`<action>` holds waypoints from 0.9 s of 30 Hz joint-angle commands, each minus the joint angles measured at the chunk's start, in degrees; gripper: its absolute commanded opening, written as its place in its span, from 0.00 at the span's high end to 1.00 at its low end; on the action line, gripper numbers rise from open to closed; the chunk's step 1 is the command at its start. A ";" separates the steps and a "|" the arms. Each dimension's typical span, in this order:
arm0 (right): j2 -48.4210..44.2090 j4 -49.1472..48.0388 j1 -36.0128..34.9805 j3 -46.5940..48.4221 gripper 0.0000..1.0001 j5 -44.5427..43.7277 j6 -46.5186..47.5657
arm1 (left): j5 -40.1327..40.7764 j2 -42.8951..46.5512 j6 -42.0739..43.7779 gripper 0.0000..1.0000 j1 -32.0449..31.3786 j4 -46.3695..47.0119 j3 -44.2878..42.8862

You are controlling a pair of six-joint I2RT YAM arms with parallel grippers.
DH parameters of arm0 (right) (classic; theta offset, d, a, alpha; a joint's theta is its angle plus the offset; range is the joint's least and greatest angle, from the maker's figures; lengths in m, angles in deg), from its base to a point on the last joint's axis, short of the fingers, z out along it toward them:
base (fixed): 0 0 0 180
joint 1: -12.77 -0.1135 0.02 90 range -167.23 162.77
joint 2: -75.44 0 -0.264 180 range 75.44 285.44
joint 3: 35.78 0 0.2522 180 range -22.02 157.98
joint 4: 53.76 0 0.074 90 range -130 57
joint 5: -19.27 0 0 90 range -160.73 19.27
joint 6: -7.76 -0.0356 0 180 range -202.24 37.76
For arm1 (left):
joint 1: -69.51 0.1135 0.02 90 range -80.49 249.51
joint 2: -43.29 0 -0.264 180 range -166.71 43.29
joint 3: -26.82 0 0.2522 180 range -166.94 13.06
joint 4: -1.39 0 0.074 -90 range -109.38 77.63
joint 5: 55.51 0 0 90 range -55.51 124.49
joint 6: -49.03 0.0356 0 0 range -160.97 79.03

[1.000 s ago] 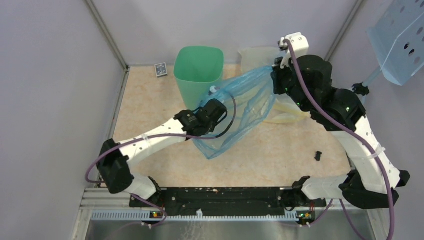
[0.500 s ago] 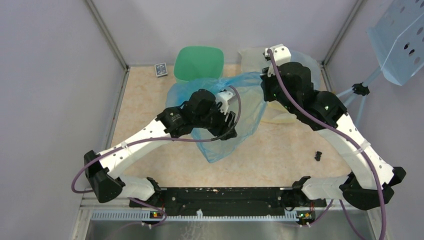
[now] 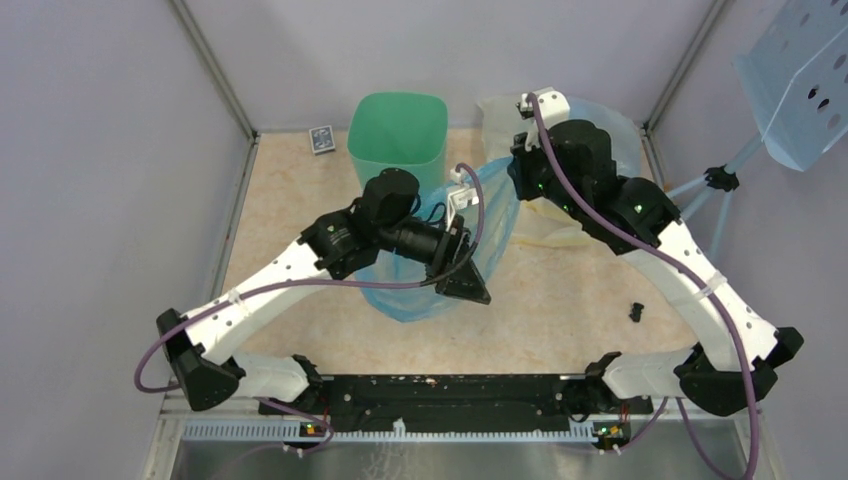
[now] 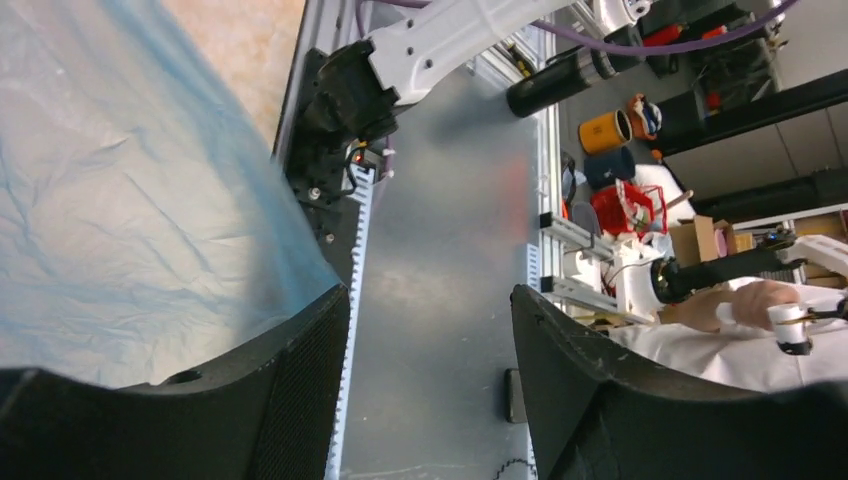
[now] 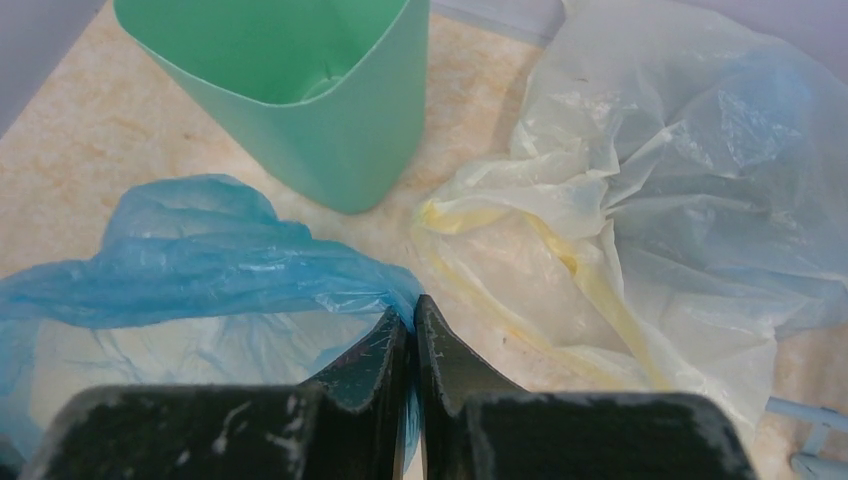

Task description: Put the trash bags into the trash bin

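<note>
The green plastic trash bin (image 3: 397, 135) stands upright near the far edge of the beige tabletop (image 3: 290, 200), left of the middle. The right gripper (image 5: 412, 305) is pinched tight on the edge of a light blue crinkly plastic bag (image 5: 200, 260), which spreads just in front of the bin, outside it. The left gripper (image 4: 430, 300) stands wide with nothing between its jaws, and the blue film lies beside one finger. Pale yellowish plastic bags (image 5: 620, 200) lie crumpled toward the far right corner.

I see bright, even, diffuse light from overhead. The left arm (image 3: 285, 270) throws only a faint soft shadow on the surface (image 3: 290, 200). My left wrist view blurs the bag (image 4: 130, 220) near the lens.
</note>
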 commanded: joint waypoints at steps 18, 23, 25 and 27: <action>-2.85 -2.78 1.50 -4.45 0.94 4.93 -1.82 | 63.10 13.80 17.12 0.01 -0.04 -12.98 3.88; -2.90 -2.60 1.50 -4.27 0.95 5.47 -1.92 | 59.96 14.90 16.89 0.01 -0.04 -10.20 10.03; -3.01 -2.67 1.50 -4.18 0.94 5.68 -1.94 | 61.24 14.86 15.85 0.05 -0.05 -10.23 12.10; -3.07 -2.71 1.50 -4.12 0.94 5.78 -1.92 | 61.65 14.61 14.88 0.18 -0.06 -10.64 13.55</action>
